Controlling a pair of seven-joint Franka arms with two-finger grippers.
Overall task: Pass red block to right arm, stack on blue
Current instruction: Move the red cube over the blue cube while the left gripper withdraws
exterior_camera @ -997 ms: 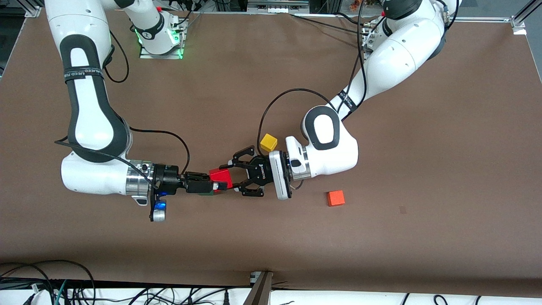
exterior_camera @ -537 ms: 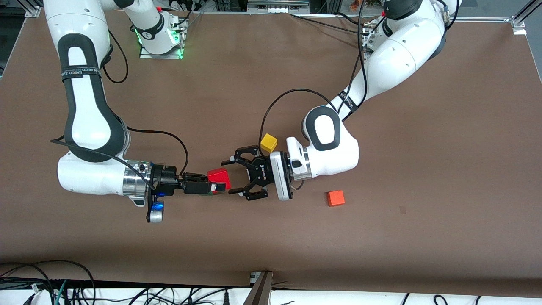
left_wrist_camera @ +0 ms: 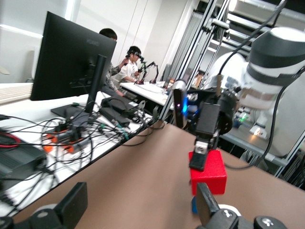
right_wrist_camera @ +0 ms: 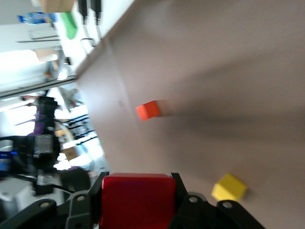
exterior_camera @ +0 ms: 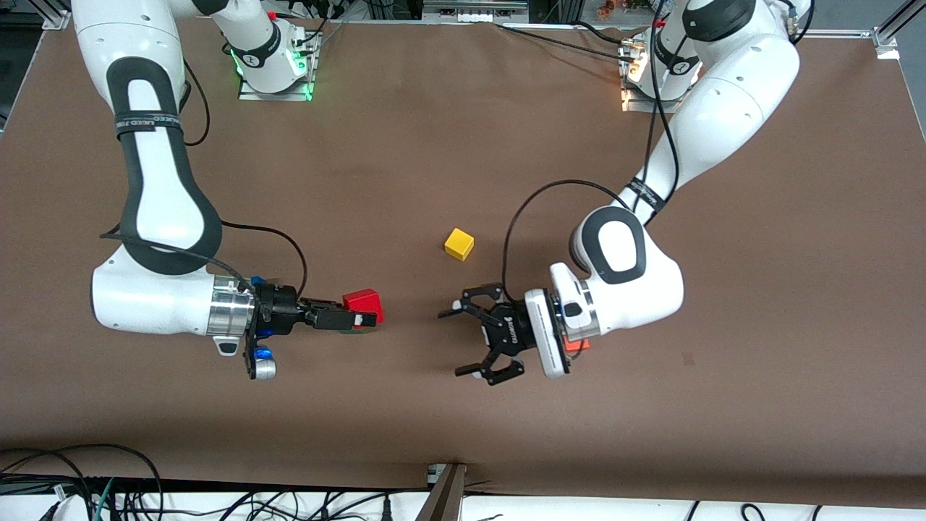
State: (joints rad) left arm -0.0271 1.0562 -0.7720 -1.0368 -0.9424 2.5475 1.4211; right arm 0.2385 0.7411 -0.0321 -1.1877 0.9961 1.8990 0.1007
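Observation:
My right gripper is shut on the red block and holds it well above the table, toward the right arm's end. The right wrist view shows the red block clamped between the black fingers. My left gripper is open and empty. Its view shows the red block in the other gripper, with a sliver of the blue cube just below it. The blue cube is hidden in the front view.
A yellow cube lies on the table farther from the camera than both grippers. An orange cube is mostly covered by my left wrist. A green edge shows under my right gripper. Cables hang along the table's front edge.
My left gripper has let go of the red block and drawn back toward the left arm's end, jaws wide. My right gripper keeps the block and has shifted slightly toward its own end.

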